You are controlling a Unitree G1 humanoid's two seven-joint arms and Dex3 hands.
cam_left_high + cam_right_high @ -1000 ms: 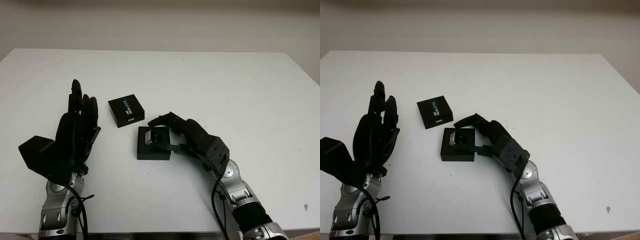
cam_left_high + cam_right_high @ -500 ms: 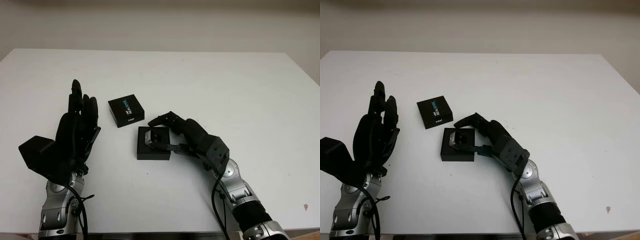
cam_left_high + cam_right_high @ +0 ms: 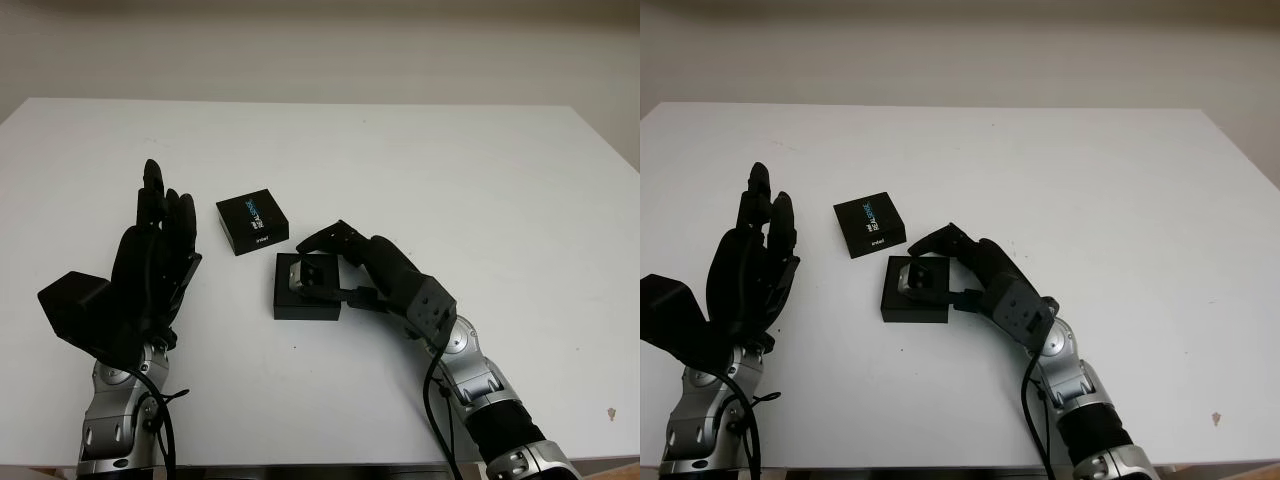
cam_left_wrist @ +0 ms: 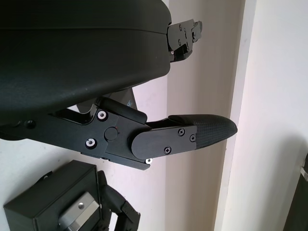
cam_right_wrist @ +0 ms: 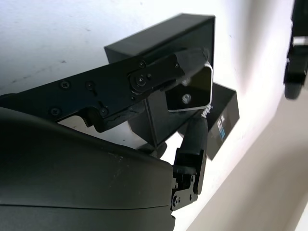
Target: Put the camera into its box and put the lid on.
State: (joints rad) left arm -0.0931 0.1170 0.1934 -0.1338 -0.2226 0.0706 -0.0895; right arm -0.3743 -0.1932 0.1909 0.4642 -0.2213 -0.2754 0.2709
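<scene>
A black open box (image 3: 306, 301) sits at the table's middle. The silver camera (image 3: 310, 277) lies tilted in its recess, one end still up. My right hand (image 3: 318, 268) reaches in from the right, curled over the box with fingers on either side of the camera, shut on it. In the right wrist view a finger (image 5: 144, 79) crosses the camera (image 5: 190, 94) above the box (image 5: 163, 43). The black printed lid (image 3: 252, 221) lies flat just behind and left of the box. My left hand (image 3: 158, 235) is held up, open, left of the lid, away from both.
The white table (image 3: 450, 170) reaches well beyond the objects on all sides. Its front edge runs close under both forearms. A small dark speck (image 3: 611, 411) marks the near right corner.
The right hand has barely shifted, and the camera sits as it did in the box. The left hand and the lid have not moved.
</scene>
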